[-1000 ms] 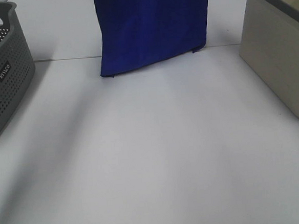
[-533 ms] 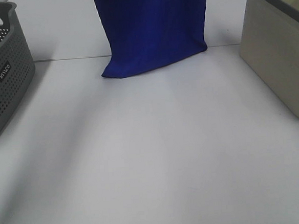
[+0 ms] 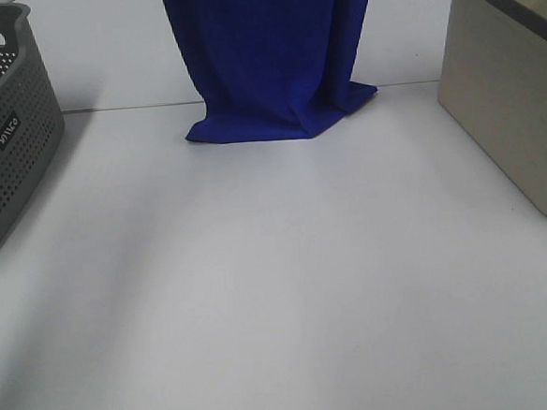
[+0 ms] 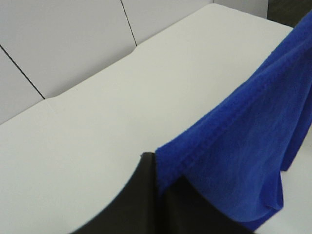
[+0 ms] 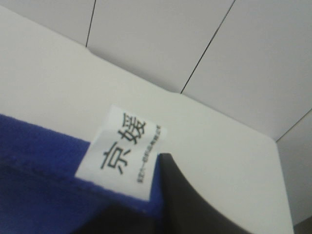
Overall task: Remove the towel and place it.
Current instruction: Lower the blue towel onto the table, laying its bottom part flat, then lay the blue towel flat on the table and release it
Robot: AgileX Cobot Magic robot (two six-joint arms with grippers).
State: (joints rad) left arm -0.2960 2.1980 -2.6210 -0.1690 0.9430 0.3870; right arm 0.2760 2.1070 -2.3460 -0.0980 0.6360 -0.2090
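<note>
The royal-blue towel (image 3: pixel 272 55) hangs from above the top edge of the exterior high view at the far middle of the table. Its lower edge is bunched on the white table (image 3: pixel 279 289). Neither gripper shows in that view. In the left wrist view my left gripper (image 4: pixel 157 187) is shut on the towel's hemmed edge (image 4: pixel 243 146). In the right wrist view my right gripper (image 5: pixel 161 195) is shut on the towel's edge (image 5: pixel 39 185), right beside its white tag (image 5: pixel 122 153) with black print.
A dark grey perforated basket (image 3: pixel 5 130) stands at the left edge of the table. A beige bin (image 3: pixel 514 85) stands at the right edge. A white panelled wall rises behind the table.
The towel has come down: its lower edge, hanging free a second ago, now lies folded and bunched on the table.
</note>
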